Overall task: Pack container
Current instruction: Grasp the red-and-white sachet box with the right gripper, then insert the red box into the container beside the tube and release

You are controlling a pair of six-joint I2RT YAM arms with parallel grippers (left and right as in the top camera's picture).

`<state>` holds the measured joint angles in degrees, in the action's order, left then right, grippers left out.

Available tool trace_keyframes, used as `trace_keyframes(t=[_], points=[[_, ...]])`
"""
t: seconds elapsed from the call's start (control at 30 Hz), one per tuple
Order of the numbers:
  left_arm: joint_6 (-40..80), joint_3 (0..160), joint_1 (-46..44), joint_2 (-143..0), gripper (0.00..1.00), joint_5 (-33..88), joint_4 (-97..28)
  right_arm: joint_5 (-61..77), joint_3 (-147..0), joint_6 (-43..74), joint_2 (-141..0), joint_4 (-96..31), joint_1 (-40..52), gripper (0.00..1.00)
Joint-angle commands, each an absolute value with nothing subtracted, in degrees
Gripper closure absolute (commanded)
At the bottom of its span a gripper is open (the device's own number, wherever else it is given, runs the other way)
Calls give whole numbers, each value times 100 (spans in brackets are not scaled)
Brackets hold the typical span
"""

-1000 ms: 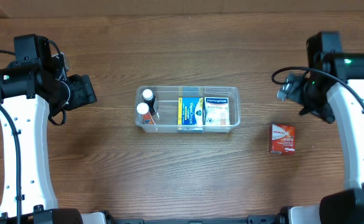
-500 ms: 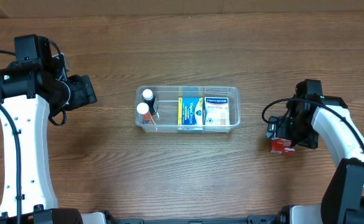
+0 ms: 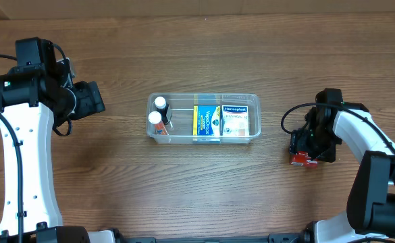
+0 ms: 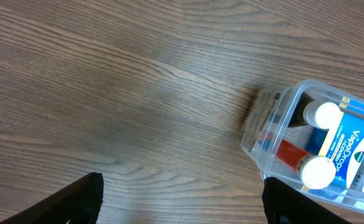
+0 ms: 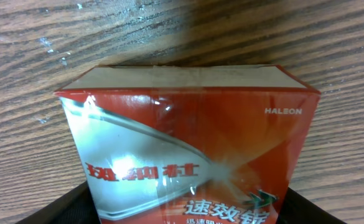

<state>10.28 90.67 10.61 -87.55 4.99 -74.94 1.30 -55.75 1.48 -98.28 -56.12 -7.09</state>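
Observation:
The clear plastic container (image 3: 204, 97) sits mid-table and holds two white-capped bottles (image 3: 158, 111) and blue-and-white boxes (image 3: 214, 120). Its corner also shows in the left wrist view (image 4: 262, 134). A red printed box (image 3: 304, 160) lies on the table to the container's right. My right gripper (image 3: 310, 145) is down over it, and in the right wrist view (image 5: 188, 208) its fingers press both sides of the red box (image 5: 188, 124). My left gripper (image 3: 96, 98) is open and empty, left of the container; its fingers (image 4: 182, 199) are wide apart above bare wood.
The wooden table (image 3: 116, 182) carries only these things. The left arm (image 3: 21, 142) stands along the left edge and the right arm (image 3: 373, 145) along the right edge.
My right arm came down from the far right onto the red box, then settled slightly left with the fingers closing on it. The left arm and the container have not moved.

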Motion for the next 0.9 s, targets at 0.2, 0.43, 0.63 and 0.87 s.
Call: trace_keyframes(t=[0.2,0.43,0.63,0.87], points=[[917,9059,1085,-8720,16,558,-7474,187,-6058,172,-9824,-5870,-714,34],[917,9059,1085,-8720,16,558,-7476,469,-7741,379,-8757,-7175,-276,32],[917,9059,1085,-8720,16,558,-7476,762,-9365,1302,-8300,-7299,1815,41],[917,9059,1085,-8720,16,561,-7476,696,-9365,2283,-9196,-5944,3822,37]])
